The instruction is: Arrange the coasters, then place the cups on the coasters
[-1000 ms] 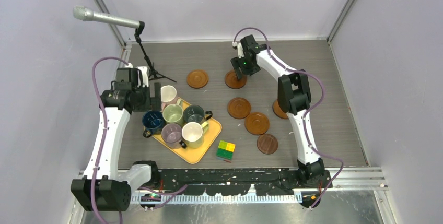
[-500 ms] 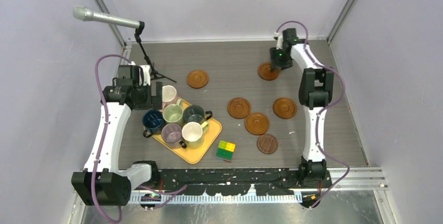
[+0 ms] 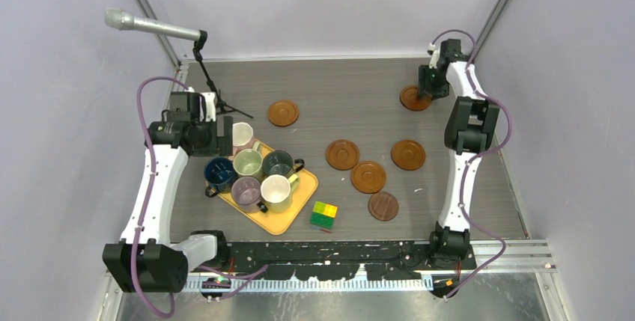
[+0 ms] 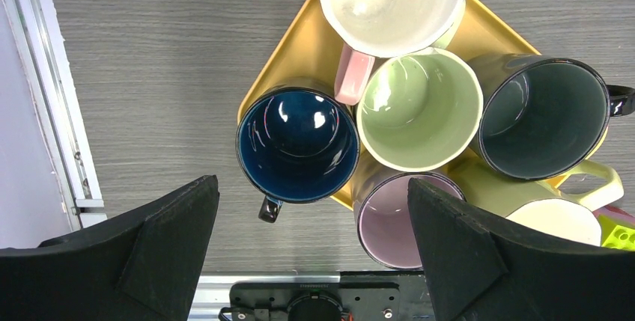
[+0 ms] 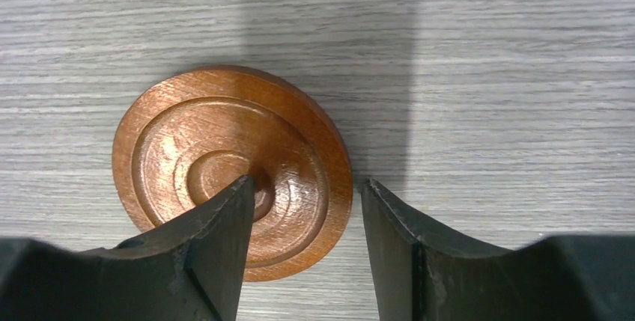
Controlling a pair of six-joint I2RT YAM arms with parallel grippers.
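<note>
Arranging coasters (image 3: 342, 154): right hand (image 5: 305, 181) straddled a coaster's (image 5: 195, 149) rim, grip unclear; left hand (image 4: 312, 180) gaped, empty. Next probably needed release, then another coaster.

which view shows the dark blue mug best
The left wrist view: it looks straight down into the dark blue mug, handle and all. The top view shows it only small; the right wrist view misses it.

Left arm (image 3: 153, 186): bending at the elbow, left gripper (image 4: 311, 181) hanging wide open.
Right arm (image 3: 458, 179): stretching far forward, right gripper (image 5: 307, 181) pointing down, parted.
</note>
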